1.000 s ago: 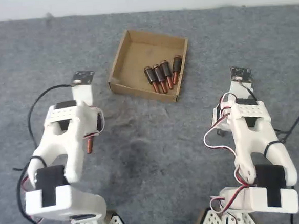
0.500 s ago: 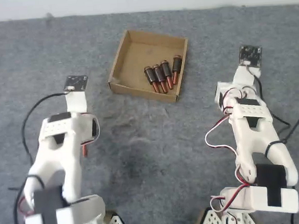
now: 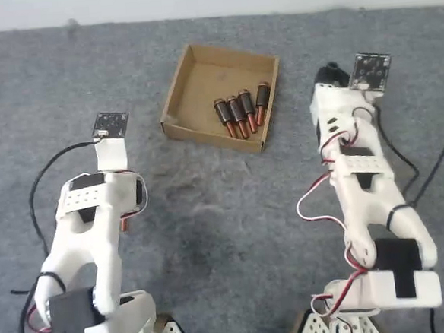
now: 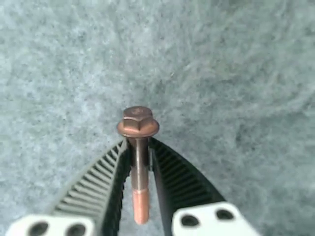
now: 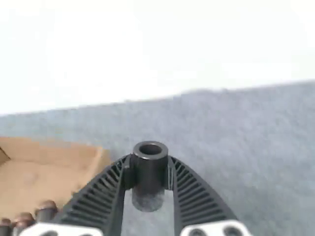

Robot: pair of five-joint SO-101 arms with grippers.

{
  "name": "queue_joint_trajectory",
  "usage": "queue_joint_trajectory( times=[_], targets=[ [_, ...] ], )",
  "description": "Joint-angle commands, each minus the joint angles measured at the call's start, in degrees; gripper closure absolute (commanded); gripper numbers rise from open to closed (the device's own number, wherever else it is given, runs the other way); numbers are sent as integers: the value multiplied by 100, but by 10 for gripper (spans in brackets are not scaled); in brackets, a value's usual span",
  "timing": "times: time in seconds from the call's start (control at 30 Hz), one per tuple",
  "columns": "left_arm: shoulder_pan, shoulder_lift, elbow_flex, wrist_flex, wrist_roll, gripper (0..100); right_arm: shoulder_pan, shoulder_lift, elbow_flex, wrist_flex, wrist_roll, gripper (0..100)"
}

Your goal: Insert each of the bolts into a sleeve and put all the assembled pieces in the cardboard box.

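Note:
My left gripper (image 4: 138,146) is shut on a copper bolt (image 4: 138,129), gripping its shank just under the hex head, above bare carpet. From above, the bolt's tip (image 3: 124,222) peeks out beside the left arm at the near left. My right gripper (image 5: 149,167) is shut on a black sleeve (image 5: 149,166), held upright with its bore open toward the camera. In the high view that sleeve (image 3: 328,74) hangs to the right of the cardboard box (image 3: 204,134). Several assembled pieces (image 3: 241,112) lie side by side in the box's right half.
Grey carpet covers the table. A white wall borders its far edge. The box's corner (image 5: 47,169) and some assembled pieces (image 5: 34,215) lie beside my right gripper. Black cables trail beside both arms.
The left arm stayed nearly in place with the bolt. The right arm stretched away toward the far edge and lifted the sleeve level with the box.

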Motion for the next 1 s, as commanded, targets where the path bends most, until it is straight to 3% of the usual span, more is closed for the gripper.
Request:
queue_joint_trajectory(
  times=[0.0, 0.6, 0.8, 0.97],
  targets=[
    [-9, -360, -31, -123, -79, 989, -163, 145, 237, -1640, 70, 993],
    [0, -360, -22, -141, -88, 988, -1745, 418, 3209, -5455, 97, 993],
    [0, -360, -22, -141, -88, 988, -2369, 418, 4308, -6738, 730, 993],
    [0, -360, -13, -123, -88, 988, -2844, 418, 4958, -7363, 765, 993]
  ],
)
